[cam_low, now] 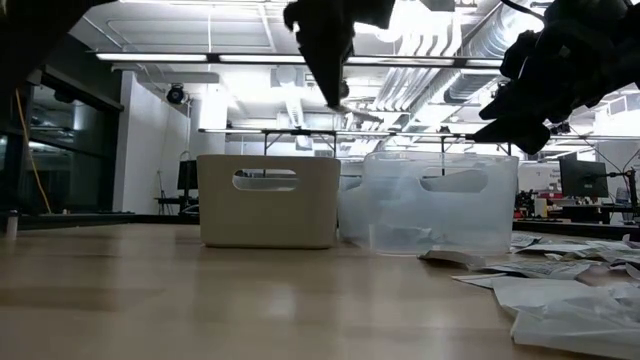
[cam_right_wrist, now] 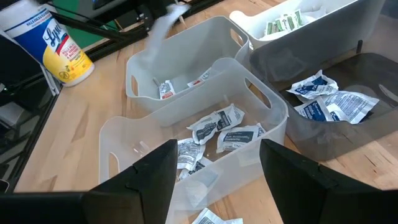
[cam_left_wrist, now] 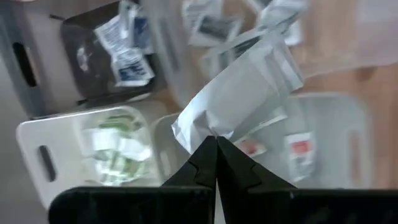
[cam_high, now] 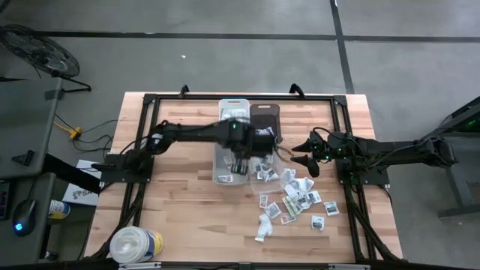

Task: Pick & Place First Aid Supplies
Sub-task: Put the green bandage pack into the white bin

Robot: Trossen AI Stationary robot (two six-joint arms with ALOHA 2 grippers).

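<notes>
While the big round tub [cam_high: 136,244] sits idle at about seven o'clock on the table [cam_high: 180,210], the left gripper [cam_high: 238,159] hangs near the centre, above the clear bins [cam_high: 225,169], its fingers pressed fully together on one corner of a white packet [cam_left_wrist: 239,93] that dangles free below them. Just past it, toward twelve o'clock, stand the white bin [cam_high: 234,109] with greenish packets inside and the dark bin [cam_high: 264,116] holding blue-printed ones. At roughly four o'clock the loose first aid supplies [cam_high: 296,199] lie scattered on the wood, some overlapping. Out at three o'clock the right gripper [cam_high: 304,159] hovers with its fingers spread about halfway and nothing between them, looking down into a clear bin that already holds several packets [cam_right_wrist: 217,127].

The hold is thin, just a corner pinch, so a quick swing could let the packet slip or flutter aside and land in the wrong bin or on the rim. The two arms are also near each other over the bins; if both move inward together they could collide
</notes>
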